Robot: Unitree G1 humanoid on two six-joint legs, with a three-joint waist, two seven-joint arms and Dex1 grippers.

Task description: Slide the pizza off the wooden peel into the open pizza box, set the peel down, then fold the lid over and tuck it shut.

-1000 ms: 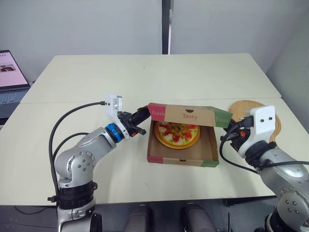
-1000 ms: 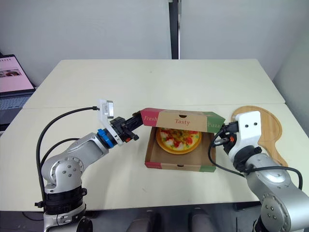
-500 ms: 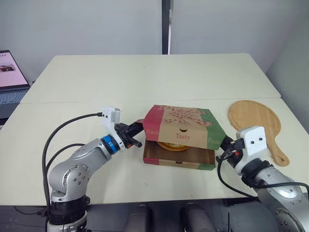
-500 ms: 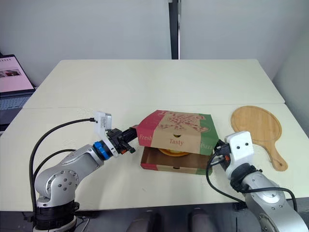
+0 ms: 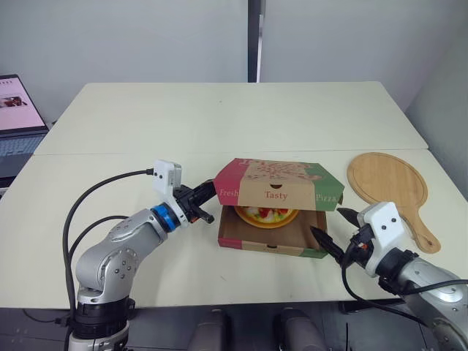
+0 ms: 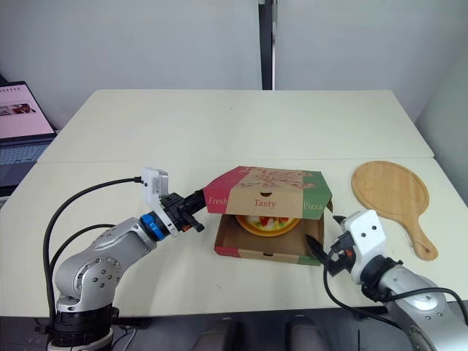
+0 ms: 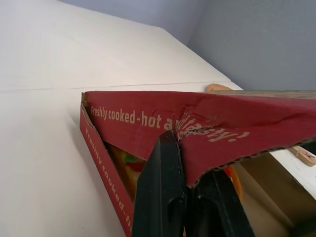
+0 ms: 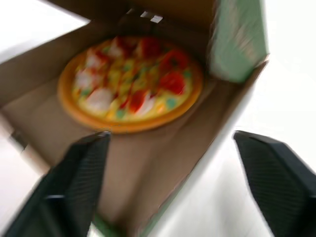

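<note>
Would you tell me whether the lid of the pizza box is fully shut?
No, the lid stands raised over the box, with the pizza visible in the gap.

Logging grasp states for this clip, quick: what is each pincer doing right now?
Left pincer: shut on the lid, pinching its red side flap.
Right pincer: open, holding nothing, beside the front right corner of the box.

Red, kraft-brown and green bands across the lid [image 5: 278, 191], pale lettering on the red. Orange crust on the pizza [image 8: 129, 81], plus red, yellow, white and green bits. Plain honey wood for the peel [image 5: 386, 185], cream for the table [image 5: 219, 117].
</note>
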